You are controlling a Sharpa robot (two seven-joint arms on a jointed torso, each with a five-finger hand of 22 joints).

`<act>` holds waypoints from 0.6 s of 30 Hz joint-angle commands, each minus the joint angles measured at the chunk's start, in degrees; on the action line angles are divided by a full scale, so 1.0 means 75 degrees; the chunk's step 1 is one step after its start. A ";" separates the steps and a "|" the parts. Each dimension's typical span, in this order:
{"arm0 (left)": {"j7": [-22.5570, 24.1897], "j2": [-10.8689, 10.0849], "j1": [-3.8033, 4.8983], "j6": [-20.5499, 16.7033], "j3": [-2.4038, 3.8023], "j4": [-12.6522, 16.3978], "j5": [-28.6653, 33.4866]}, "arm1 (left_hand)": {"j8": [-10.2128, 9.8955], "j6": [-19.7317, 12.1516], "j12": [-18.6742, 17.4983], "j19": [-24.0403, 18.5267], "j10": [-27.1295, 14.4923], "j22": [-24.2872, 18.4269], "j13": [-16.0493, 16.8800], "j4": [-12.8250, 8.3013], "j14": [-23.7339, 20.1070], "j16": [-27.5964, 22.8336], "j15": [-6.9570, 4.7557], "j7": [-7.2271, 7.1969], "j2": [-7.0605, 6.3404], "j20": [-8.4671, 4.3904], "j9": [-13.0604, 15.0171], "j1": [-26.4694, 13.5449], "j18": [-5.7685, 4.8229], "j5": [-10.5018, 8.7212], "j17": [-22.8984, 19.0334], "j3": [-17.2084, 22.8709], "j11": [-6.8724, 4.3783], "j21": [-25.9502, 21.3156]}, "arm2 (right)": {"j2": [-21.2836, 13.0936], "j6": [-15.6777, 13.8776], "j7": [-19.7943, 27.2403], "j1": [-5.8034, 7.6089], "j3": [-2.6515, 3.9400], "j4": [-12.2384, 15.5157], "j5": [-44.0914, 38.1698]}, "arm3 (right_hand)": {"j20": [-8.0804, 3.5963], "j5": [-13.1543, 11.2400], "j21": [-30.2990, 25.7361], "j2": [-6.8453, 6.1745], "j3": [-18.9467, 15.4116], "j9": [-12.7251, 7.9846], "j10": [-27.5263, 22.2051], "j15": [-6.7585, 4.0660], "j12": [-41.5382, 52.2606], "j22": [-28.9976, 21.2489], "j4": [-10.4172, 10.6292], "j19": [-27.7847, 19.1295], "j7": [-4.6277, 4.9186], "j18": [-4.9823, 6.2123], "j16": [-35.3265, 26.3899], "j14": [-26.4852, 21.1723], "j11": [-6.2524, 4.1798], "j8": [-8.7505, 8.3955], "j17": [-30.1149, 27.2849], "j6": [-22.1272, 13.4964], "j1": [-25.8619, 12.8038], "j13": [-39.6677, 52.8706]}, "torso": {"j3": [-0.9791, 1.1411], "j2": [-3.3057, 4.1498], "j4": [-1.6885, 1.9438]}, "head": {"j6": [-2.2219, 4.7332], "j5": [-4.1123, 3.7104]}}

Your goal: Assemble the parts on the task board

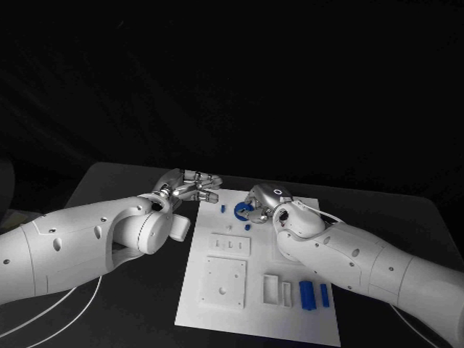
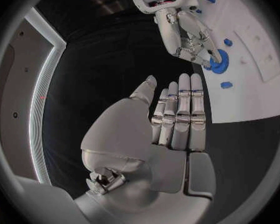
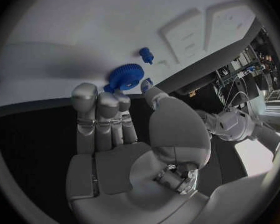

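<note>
Now my silver right hand [image 1: 262,203] seems to pinch the small blue toothed gear [image 3: 125,76] at the white task board's [image 1: 224,308] far edge; my silver left hand [image 2: 171,119] hovers just beside, fingers straight, holding nothing.

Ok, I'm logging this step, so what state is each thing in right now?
Blue gear: flat on the task board, fingertips of the right robot hand at it.
Right robot hand: fingers curled in toward the thumb, reaching to the gear.
Left robot hand: open, holding nothing, off the board.
Task board: flat on the table.
Blue bars: lying on the board.
</note>
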 commanded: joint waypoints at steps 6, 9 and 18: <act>-0.0027 0.0012 0.0009 0.0156 0.0006 0.0009 -0.0029 | -0.0030 -0.0065 0.0014 -0.0048 -0.0056 0.0005 0.0007 0.0032 -0.0045 0.0006 0.0012 0.0011 -0.0057 -0.0005 0.0008 -0.0021 -0.0008 0.0042 -0.0010 0.0019 0.0012 0.0011 | -0.0052 0.0208 0.0037 -0.0021 -0.0015 0.0065 0.0194 | -0.0060 -0.0019 -0.0013 -0.0036 0.0194 0.0001 0.0001 -0.0053 0.0008 0.0608 -0.0080 0.0454 -0.0015 0.0016 -0.0039 -0.0006 -0.0001 -0.0021 0.0068 0.0067 0.0091 0.0027 | 0.0011 0.0002 0.0001 | 0.0004 0.0001; -0.0030 0.0011 0.0009 0.0157 0.0006 0.0006 -0.0032 | -0.0030 -0.0065 0.0014 -0.0048 -0.0056 0.0005 0.0007 0.0032 -0.0045 0.0006 0.0012 0.0011 -0.0057 -0.0005 0.0008 -0.0021 -0.0008 0.0042 -0.0010 0.0019 0.0012 0.0011 | -0.0123 0.0161 0.0029 -0.0037 -0.0015 0.0141 0.0197 | -0.0066 -0.0018 0.0006 -0.0051 0.0288 -0.0001 0.0011 -0.0058 0.0018 0.0615 -0.0128 0.0455 -0.0019 0.0012 -0.0052 0.0001 -0.0006 -0.0023 0.0098 0.0086 0.0078 0.0039 | 0.0009 0.0000 0.0009 | -0.0005 0.0000; -0.0018 -0.0037 0.0009 0.0143 0.0007 -0.0023 -0.0036 | -0.0030 -0.0065 0.0014 -0.0048 -0.0056 0.0005 0.0007 0.0032 -0.0045 0.0006 0.0012 0.0011 -0.0057 -0.0005 0.0008 -0.0021 -0.0008 0.0042 -0.0010 0.0019 0.0012 0.0011 | -0.0635 -0.0632 0.0122 -0.0071 0.0058 0.0710 0.0519 | -0.0052 -0.0002 0.0124 -0.0128 0.0585 0.0001 0.0053 -0.0053 0.0118 0.0644 -0.0272 0.0464 -0.0016 0.0032 -0.0023 0.0028 -0.0004 -0.0024 0.0183 0.0099 0.0011 0.0091 | 0.0030 -0.0015 -0.0029 | -0.0005 0.0025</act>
